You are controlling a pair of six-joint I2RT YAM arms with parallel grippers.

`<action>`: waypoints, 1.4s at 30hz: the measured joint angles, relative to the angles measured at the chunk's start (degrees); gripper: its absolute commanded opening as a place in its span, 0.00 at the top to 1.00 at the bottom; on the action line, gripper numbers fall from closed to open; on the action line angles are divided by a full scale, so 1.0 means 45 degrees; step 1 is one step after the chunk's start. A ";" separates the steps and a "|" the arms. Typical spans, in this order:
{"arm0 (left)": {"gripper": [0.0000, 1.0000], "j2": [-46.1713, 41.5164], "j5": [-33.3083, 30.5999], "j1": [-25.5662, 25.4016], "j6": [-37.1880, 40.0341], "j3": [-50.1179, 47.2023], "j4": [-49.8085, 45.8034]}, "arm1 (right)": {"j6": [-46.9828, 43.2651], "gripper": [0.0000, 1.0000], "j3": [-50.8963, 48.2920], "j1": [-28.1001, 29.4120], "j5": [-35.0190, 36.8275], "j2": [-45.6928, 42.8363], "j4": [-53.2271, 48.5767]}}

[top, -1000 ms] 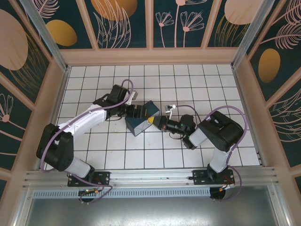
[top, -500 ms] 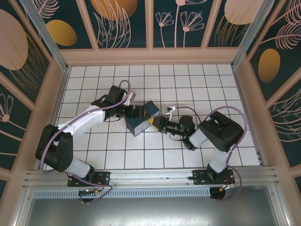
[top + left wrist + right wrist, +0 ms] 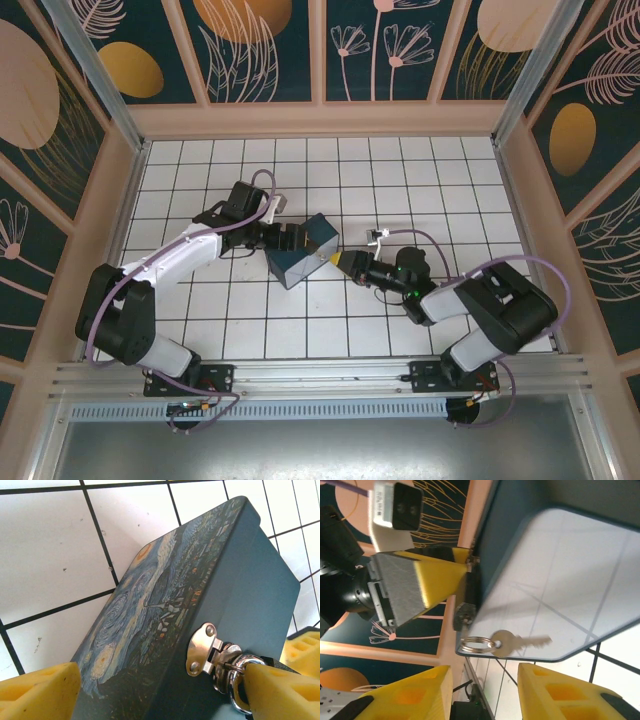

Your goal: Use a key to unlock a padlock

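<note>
The left tool (image 3: 160, 680) is spread wide and squeezes the blue box (image 3: 165, 595) from both sides. One yellow finger (image 3: 40, 692) is by the painted lid, and the other is pressed up against the silver loop of the padlock (image 3: 464, 614). I think it holds the box still on the white tiled tabletop (image 3: 50, 555) so the front faces the other arm and the lock does not swing. The padlock is the small dark lump hanging from the shiny clasp (image 3: 202, 650) on the front of the box. Just beside it is the key (image 3: 517, 642), on a thin ring (image 3: 475, 644). Its teeth are out in the open, so this key is not inside the lock. The ring hangs from the padlock. The right tool (image 3: 484, 680) sits close to the key with its two fingers partly apart and nothing between them. It looks ready to pinch the key, and it needs careful aim because the key is so tiny and thin.
</note>
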 measured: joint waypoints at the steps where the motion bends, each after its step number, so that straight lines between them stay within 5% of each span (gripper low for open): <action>1: 0.15 0.0000 0.0000 0.0000 0.0000 0.0000 0.0005 | -0.0107 0.67 0.0087 0.0000 0.0029 -0.0185 -0.0189; 21: 0.15 0.0000 0.0151 0.0000 -0.0049 -0.0058 0.0078 | -0.0223 0.75 0.1443 0.0627 0.0656 0.0175 -0.1758; 42: 0.17 0.0000 0.0248 0.0058 -0.0034 -0.0058 0.0039 | -0.0068 0.97 0.1452 0.0937 0.0685 0.0364 -0.1506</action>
